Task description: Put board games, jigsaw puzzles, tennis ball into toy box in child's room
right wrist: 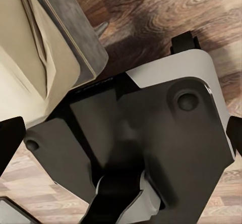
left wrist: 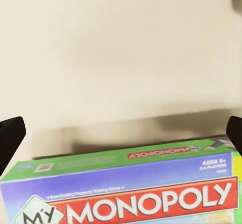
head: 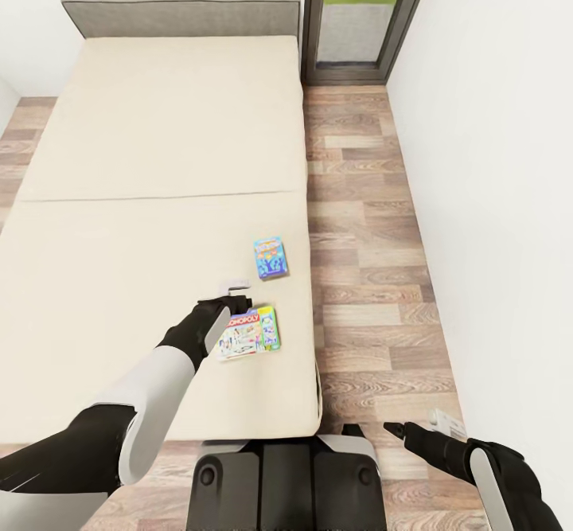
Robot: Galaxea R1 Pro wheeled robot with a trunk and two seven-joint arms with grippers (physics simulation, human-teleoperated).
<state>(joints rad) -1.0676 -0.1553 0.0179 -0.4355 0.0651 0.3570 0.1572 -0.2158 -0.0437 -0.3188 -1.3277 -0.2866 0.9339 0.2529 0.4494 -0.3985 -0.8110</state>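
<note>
- Here, the left arm reaches out over the bed (head: 159,197), its gripper (head: 232,302) hovering at the top edge of the Monopoly box (head: 249,332); in the left wrist view the fingers (left wrist: 11,135) stand wide apart, holding nothing.
- The right arm hangs low beside the base (head: 278,483), over the plank floor (head: 374,220); its gripper (head: 395,431) is spread apart and holds nothing.
- Both board games are thin flat cardboard boxes lying on the plain beige mattress near its right edge: the Monopoly box, and a smaller blue box (head: 270,257) just beyond it.
- The blue box's print is too small to read.
</note>
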